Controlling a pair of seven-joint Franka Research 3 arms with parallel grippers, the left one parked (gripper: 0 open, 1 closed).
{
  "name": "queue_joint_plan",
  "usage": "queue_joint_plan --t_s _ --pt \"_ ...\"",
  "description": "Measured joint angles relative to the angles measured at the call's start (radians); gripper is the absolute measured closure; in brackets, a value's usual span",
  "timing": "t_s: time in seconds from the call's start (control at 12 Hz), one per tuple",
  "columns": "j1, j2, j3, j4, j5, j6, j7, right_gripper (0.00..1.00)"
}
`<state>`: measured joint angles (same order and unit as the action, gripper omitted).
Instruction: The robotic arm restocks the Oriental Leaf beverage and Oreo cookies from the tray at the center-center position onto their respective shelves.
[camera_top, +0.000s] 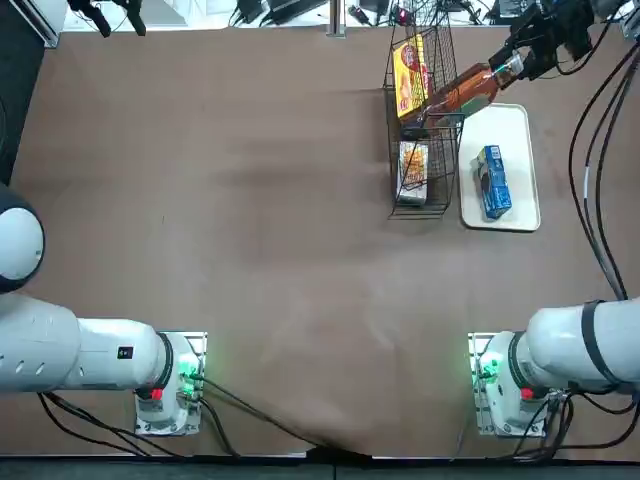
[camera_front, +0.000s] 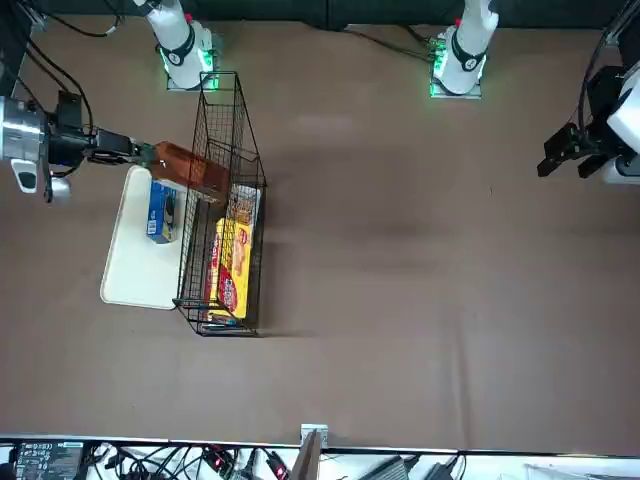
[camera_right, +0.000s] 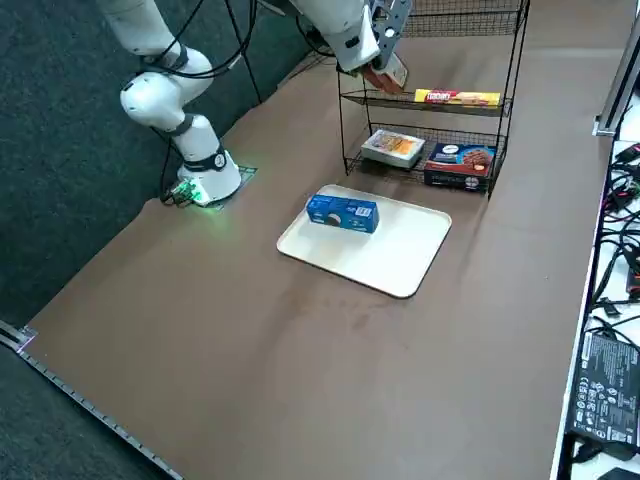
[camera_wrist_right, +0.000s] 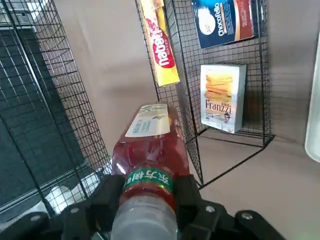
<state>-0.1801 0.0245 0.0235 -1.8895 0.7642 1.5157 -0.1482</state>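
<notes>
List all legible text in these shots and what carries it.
"Franzzi": white box on the rack
"Chocovado": dark blue box; its smaller print is unreadable
Yellow-and-red pack: red logo, "Nabati"
Tea bottle: Chinese characters on the green neck band, "东方树叶"
Blue packet: too small

Glossy clear plastic bottle (camera_wrist_right: 150, 145); dark metal-wire rack (camera_wrist_right: 230, 95).
</notes>
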Motion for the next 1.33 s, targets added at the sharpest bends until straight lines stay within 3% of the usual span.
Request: queue_joint_plan --t_s 0.58,1.33 --pt "0.087 -0.009 0.002 -0.059 0.000 0.102 0.073 0.41" --pt "0.124 -0.024 0.006 -0.120 0.002 0.200 0.086 0.41"
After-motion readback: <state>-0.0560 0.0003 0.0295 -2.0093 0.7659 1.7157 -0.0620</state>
